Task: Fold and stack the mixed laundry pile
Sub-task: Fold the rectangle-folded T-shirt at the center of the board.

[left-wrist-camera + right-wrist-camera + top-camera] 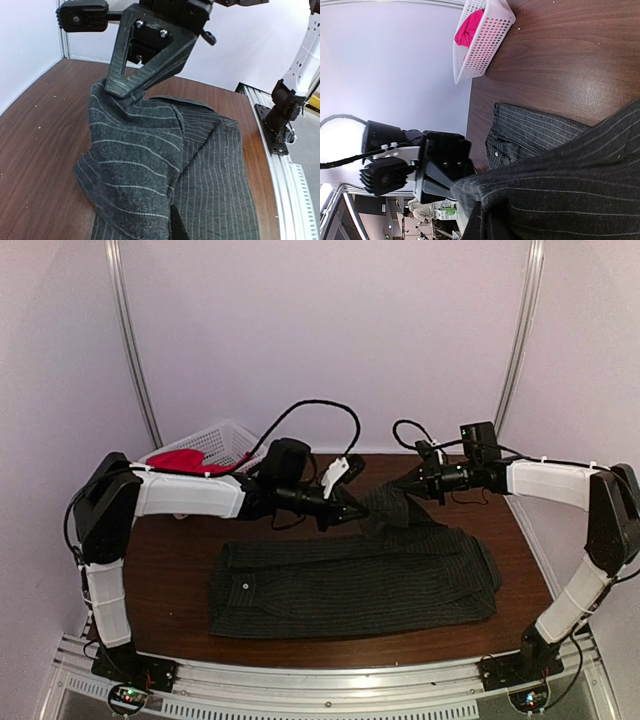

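The dark pinstriped shirt (350,585) lies folded flat across the middle of the table, with its back edge pulled up into a peak. My left gripper (352,512) is shut on the left end of that raised fold, and my right gripper (420,483) is shut on its right end. In the left wrist view the striped cloth (135,165) hangs from the right gripper and covers my own fingers (176,227). The right wrist view shows the left gripper pinching the cloth (560,195). The red-pink T-shirt (185,458) (470,27) lies in the basket.
The white lattice basket (232,436) (495,35) stands at the back left corner of the brown table (165,570). Walls close in the back and sides. The right arm's base (280,125) is bolted at the near rail.
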